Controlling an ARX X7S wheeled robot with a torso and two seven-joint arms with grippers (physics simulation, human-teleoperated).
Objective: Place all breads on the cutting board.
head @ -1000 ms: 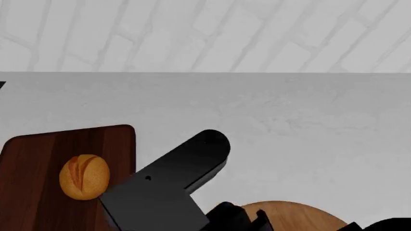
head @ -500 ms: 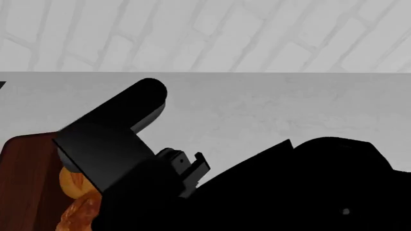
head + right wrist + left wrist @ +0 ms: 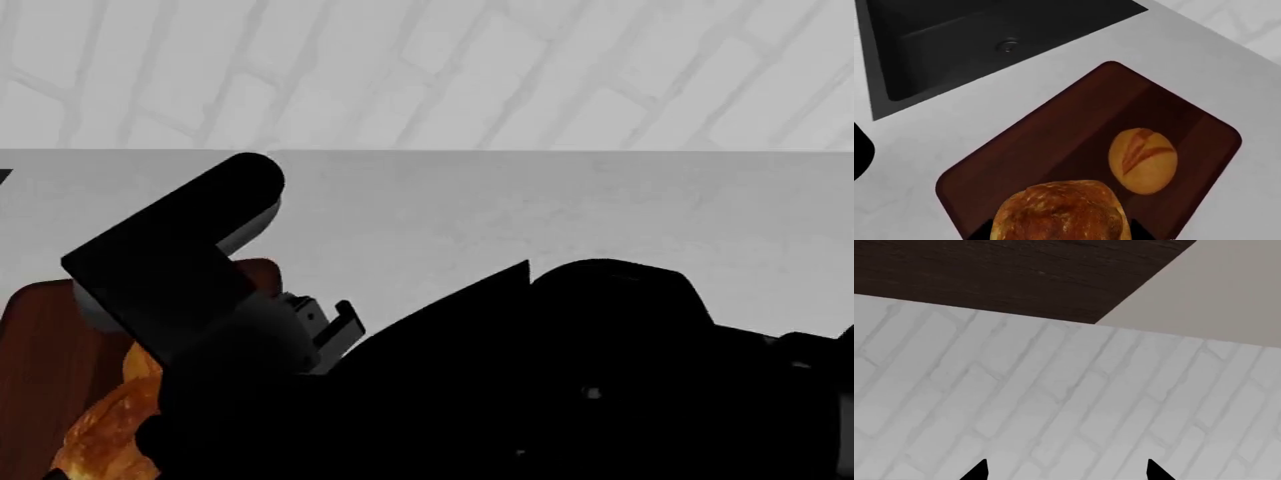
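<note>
A: Where were the breads?

B: Seen from the right wrist, the slashed oval roll lay flat on the cutting board, toward the end farther from the black sink. The crusty roll sat just beside it over the same board, right in front of the right gripper.

A: Was that pincer grasping it?

B: It looked so: the crusty roll filled the space between the dark fingertips, though whether it already rested on the wood I could not tell.

A: And from the head?

B: The right arm hid most of the board; only a strip of reddish wood and a piece of crusty roll showed beside it.

A: The left gripper?

B: Its two tips stood spread apart, released, holding nothing, facing the pale brick wall, away from the board.
</note>
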